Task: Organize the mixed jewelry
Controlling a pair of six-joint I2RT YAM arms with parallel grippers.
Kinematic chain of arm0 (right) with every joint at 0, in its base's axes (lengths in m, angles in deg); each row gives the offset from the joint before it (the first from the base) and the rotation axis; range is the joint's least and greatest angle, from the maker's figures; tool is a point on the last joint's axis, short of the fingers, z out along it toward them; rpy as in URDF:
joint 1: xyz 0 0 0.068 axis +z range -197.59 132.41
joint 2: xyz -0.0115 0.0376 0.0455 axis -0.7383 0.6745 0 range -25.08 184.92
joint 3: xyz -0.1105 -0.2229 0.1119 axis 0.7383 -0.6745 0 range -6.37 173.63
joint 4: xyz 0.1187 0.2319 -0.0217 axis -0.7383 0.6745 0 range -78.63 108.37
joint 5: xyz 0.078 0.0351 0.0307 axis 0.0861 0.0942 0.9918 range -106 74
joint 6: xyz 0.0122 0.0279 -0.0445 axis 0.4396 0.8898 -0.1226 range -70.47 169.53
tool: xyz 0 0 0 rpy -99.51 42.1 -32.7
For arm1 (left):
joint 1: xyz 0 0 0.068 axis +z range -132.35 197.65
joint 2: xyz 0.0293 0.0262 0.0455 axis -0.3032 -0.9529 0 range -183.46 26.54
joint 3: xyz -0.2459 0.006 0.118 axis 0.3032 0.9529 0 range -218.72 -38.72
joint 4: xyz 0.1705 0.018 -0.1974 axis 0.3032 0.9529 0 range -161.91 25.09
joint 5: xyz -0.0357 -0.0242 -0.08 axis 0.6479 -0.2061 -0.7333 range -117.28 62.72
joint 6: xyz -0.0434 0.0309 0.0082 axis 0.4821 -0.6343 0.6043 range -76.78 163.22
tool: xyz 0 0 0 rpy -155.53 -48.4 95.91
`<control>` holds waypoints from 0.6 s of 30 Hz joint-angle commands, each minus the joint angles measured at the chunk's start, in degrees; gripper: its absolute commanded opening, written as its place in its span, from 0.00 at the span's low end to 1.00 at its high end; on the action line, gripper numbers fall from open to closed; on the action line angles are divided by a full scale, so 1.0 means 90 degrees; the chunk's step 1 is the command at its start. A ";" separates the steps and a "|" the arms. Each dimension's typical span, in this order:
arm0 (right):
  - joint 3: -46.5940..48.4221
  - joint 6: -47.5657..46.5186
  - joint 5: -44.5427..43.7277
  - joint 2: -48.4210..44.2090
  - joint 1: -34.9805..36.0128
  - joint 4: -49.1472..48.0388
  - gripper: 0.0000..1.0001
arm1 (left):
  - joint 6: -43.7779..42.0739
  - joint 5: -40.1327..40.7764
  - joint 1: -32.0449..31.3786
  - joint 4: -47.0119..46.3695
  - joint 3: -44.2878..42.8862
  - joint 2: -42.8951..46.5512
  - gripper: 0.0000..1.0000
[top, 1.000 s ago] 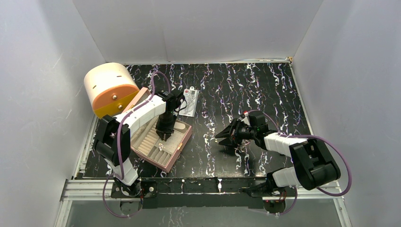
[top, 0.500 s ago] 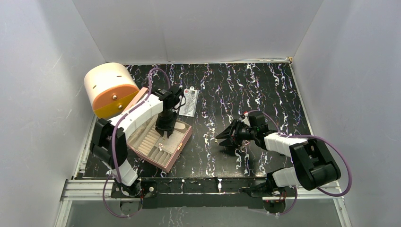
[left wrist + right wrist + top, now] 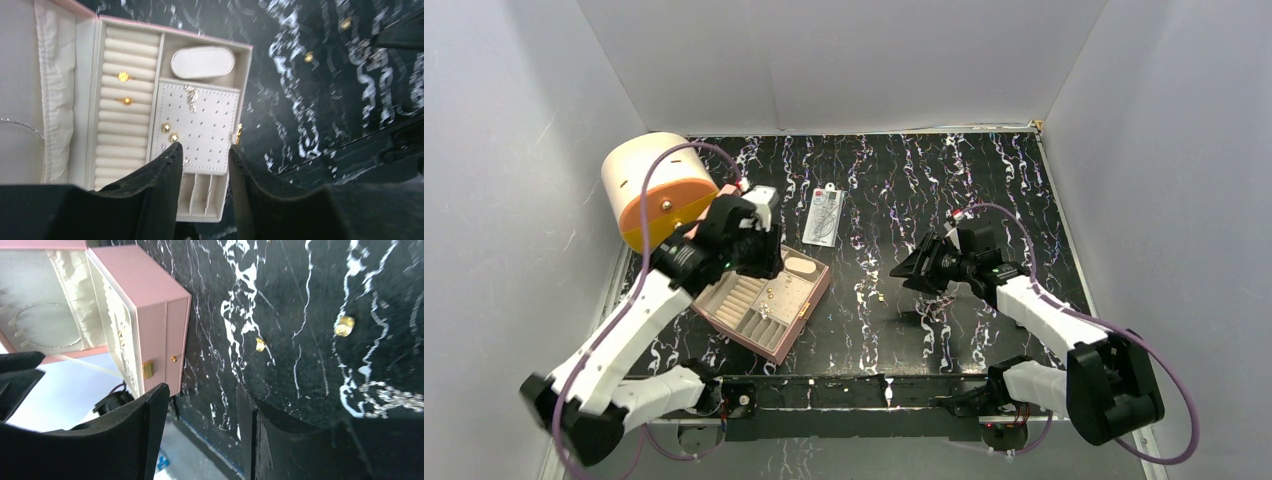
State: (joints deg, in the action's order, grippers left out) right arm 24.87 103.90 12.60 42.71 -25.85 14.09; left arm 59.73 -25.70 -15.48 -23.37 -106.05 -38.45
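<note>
**Jewelry split between box and table**

Nearest the arm bases, the open pink box (image 3: 802, 316) sits left of centre on the black marbled table (image 3: 984, 190). The left gripper (image 3: 205, 150) hangs above it, jaws apart with nothing between them. Under it, gold studs (image 3: 170, 133) sit on the perforated pad and two gold rings (image 3: 123, 76) rest in the ring rolls.

To the right, the right gripper (image 3: 202, 390) hangs over the table, also spread wide and empty. Two loose studs (image 3: 344, 325) lie on the bare surface ahead of it, with a thin chain (image 3: 395, 399) close by.

Farther back a clear packet (image 3: 824, 215) lies flat, and a cream-and-orange drum (image 3: 659, 190) stands at the far left.
</note>
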 commanded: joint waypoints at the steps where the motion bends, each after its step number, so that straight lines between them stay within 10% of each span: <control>1: 0.0600 -0.0876 -0.1118 -0.0524 -0.0027 0.0956 0.61 | 0.0242 -0.0161 0.0018 -0.1813 0.0927 0.1414 0.42; 12: 0.1462 -0.1869 -0.2425 -0.1143 0.0426 0.2853 0.60 | 0.0865 -0.0265 0.0018 -0.2358 0.1499 0.3253 0.78; 18: 0.1417 -0.1769 -0.2733 -0.1317 0.1114 0.3020 0.58 | 0.1226 0.0265 0.0018 -0.1993 0.1585 0.3842 0.79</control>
State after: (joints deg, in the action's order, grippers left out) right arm 36.22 89.02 -7.81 31.94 -19.40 38.66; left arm 67.75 -26.39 -15.48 -42.67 -92.34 -6.21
